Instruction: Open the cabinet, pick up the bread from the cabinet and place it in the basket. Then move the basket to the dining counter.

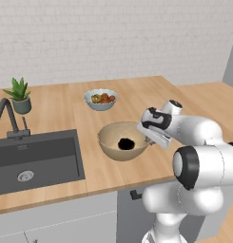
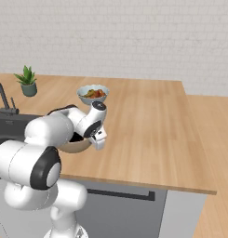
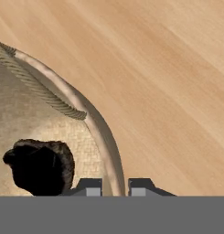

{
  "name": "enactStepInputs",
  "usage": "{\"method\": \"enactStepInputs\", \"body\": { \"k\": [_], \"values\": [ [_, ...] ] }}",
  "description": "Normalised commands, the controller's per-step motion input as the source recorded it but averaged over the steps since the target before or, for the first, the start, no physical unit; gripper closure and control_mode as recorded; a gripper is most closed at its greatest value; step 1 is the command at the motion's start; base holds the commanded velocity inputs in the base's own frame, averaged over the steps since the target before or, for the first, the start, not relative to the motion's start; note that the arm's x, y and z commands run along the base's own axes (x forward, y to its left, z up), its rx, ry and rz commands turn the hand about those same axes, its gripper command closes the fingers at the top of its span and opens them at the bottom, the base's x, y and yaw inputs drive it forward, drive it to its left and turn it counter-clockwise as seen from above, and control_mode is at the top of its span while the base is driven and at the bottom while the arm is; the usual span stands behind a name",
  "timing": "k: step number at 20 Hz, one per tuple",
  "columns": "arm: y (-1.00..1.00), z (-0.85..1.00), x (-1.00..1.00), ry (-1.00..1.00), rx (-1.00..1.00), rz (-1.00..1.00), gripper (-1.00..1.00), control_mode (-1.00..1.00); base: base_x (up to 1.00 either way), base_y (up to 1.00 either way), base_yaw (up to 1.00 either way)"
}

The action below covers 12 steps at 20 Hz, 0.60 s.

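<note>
Claw (image 3: pixel 114 186) straddles the basket's rim, fingers closed on it, one inside, one outside. I see the dining counter (image 1: pixel 137 95) carrying the basket (image 1: pixel 111 142) upright, mouth up, beside the sink (image 1: pixel 37 161). Bread (image 1: pixel 126 144) lies inside; its long axis is unclear.

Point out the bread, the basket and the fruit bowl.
bread (image 1: pixel 126 143): left base view, middle of the dark lump.
basket (image 1: pixel 108 134): left base view, inner wall near the rim.
fruit bowl (image 1: pixel 101 105): left base view, front outer wall.
</note>
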Motion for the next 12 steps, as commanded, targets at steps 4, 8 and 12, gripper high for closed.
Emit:
{"method": "enactStepInputs", "body": {
  "k": [4, 8, 12],
  "values": [
    [0.00, -0.10, 0.12, 0.02, 0.00, 0.00, -1.00, -1.00, 0.00, 0.00, 0.00],
    [0.00, -0.01, 0.02, 0.01, 0.00, 0.00, -1.00, -1.00, 0.00, 0.00, 0.00],
    [0.00, 0.00, 0.00, 0.01, 0.00, 0.00, -1.00, -1.00, 0.00, 0.00, 0.00]
  ]
}}
